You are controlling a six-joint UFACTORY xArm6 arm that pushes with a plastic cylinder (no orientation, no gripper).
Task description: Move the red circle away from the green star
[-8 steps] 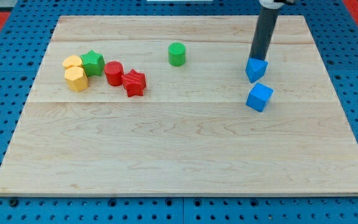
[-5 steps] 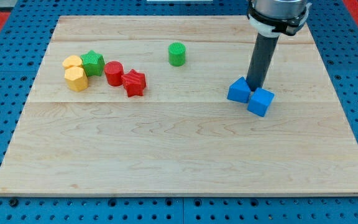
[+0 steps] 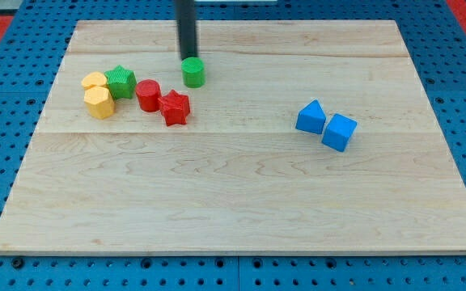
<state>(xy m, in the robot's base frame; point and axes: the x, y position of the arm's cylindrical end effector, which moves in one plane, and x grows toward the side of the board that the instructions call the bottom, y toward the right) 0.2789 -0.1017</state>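
Touching green cylinder (image 3: 192, 72): my tip (image 3: 188, 59); red circle (image 3: 148, 95) beside green star (image 3: 121, 82).

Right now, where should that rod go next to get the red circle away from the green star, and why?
Probably down and left: my tip sits behind the green cylinder, well right of the red circle, which touches the green star. I would likely slip between those two, then push the circle toward the view's bottom right.
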